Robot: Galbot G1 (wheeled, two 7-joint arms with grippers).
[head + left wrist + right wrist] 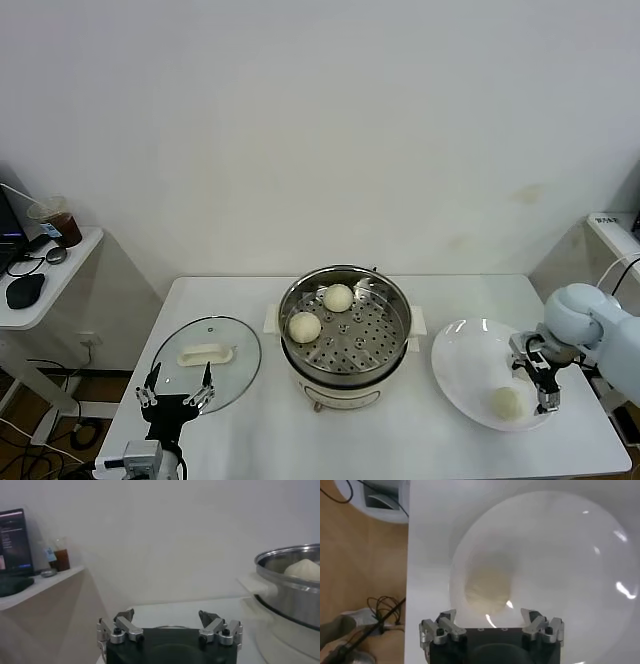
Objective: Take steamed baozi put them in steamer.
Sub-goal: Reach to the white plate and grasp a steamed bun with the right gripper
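The steamer (345,350), a shiny steel pot with a perforated tray, stands mid-table on a cream base. Two steamed baozi (338,297) (304,326) lie on its tray. A third baozi (507,402) rests on the white plate (465,360) at the right. My right gripper (540,390) hangs open just beside and above that bun. In the right wrist view the baozi (490,587) lies on the plate (560,540) ahead of the open right gripper (492,622), untouched. My left gripper (178,378) waits open at the table's front left. The left wrist view shows that gripper (170,622) empty, with the steamer (292,585) and a baozi (302,569) off to one side.
A round glass lid (205,360) with a white handle lies flat on the table by the left gripper. A side table (50,275) at the far left holds a cup and a mouse. Cables lie on the floor (365,580) past the table's left edge.
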